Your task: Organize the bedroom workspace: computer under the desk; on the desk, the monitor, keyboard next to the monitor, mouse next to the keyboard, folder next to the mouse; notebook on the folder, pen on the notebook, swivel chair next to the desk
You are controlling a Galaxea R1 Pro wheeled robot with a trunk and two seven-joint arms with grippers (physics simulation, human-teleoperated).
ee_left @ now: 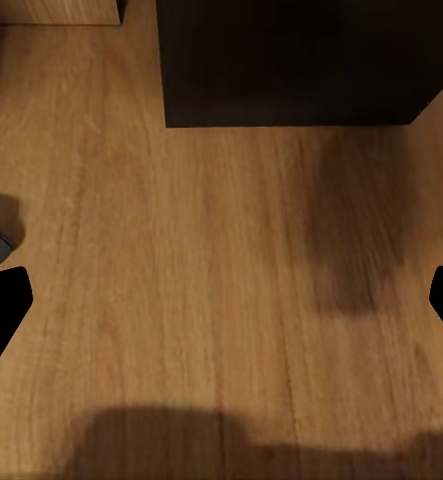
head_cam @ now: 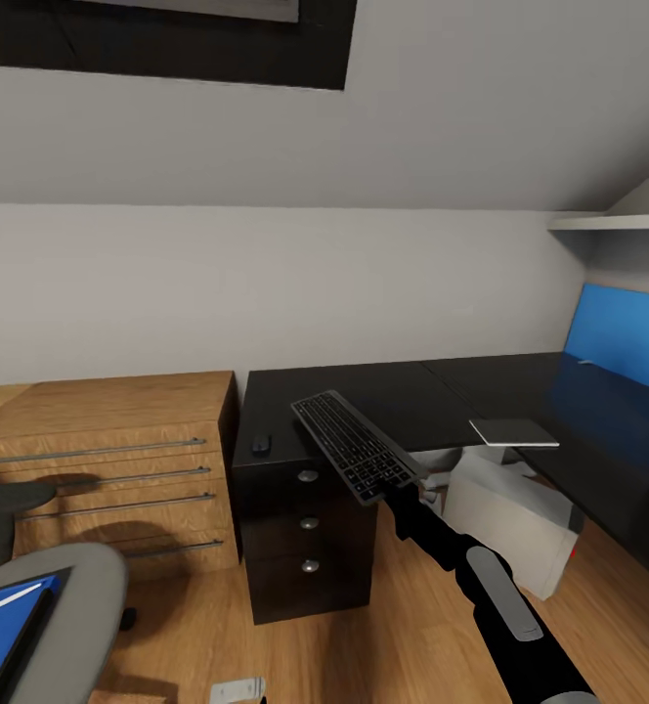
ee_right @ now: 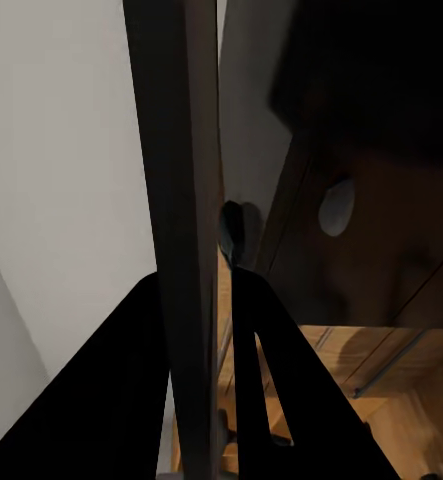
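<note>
My right gripper (head_cam: 395, 486) is shut on one end of the keyboard (head_cam: 354, 458), a long dark board with grey keys. It hangs tilted over the front left corner of the glossy black desk (head_cam: 383, 391). The right wrist view has the keyboard (ee_right: 186, 180) edge-on between the black fingers (ee_right: 271, 390). The small black mouse (head_cam: 261, 445) lies on the desk's left end. A thin grey notebook (head_cam: 513, 431) rests at the desk's inner edge, and a small white pen (head_cam: 585, 362) lies by the blue back panel. The white-grey computer (head_cam: 515, 523) stands under the desk. The grey swivel chair (head_cam: 80, 587) at lower left carries the blue folder (head_cam: 12, 611). My left gripper (ee_left: 221, 300) is open above the wooden floor.
A light wooden drawer chest (head_cam: 100, 460) stands against the desk's left side. The desk's drawer block (head_cam: 308, 523) has three silver knobs, and its base (ee_left: 301, 60) is near the left gripper. A small white part of my left arm shows above the floor. A white shelf (head_cam: 613, 222) hangs at upper right.
</note>
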